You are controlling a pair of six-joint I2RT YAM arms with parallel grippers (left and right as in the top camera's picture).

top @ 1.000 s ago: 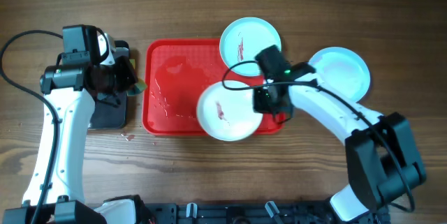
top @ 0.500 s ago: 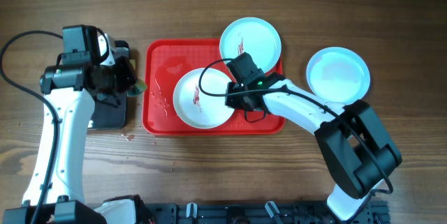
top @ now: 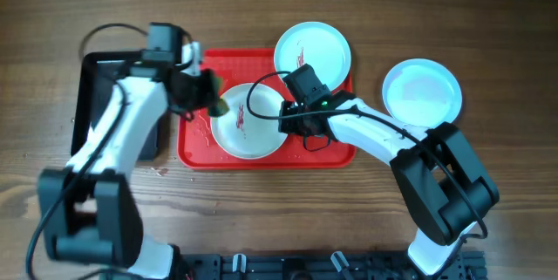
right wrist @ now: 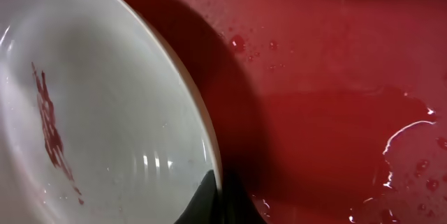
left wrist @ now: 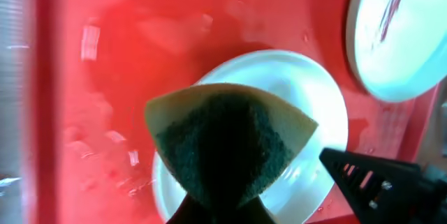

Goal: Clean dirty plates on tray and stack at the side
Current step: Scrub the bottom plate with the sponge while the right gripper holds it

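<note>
The pale aqua round plate [top: 422,94] lies clean, frame right. On the red plastic tray [top: 196,151], two white round plates [top: 312,51] are smeared. The right tool [right wrist: 218,197] pinches the central plate [top: 257,136]; the left tool [top: 200,94] grips a yellow-green sponge [left wrist: 227,140].

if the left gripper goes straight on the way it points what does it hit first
The sponge in the left gripper would likely touch the white plate on the red tray first, near its middle; the gap left is unclear.
</note>
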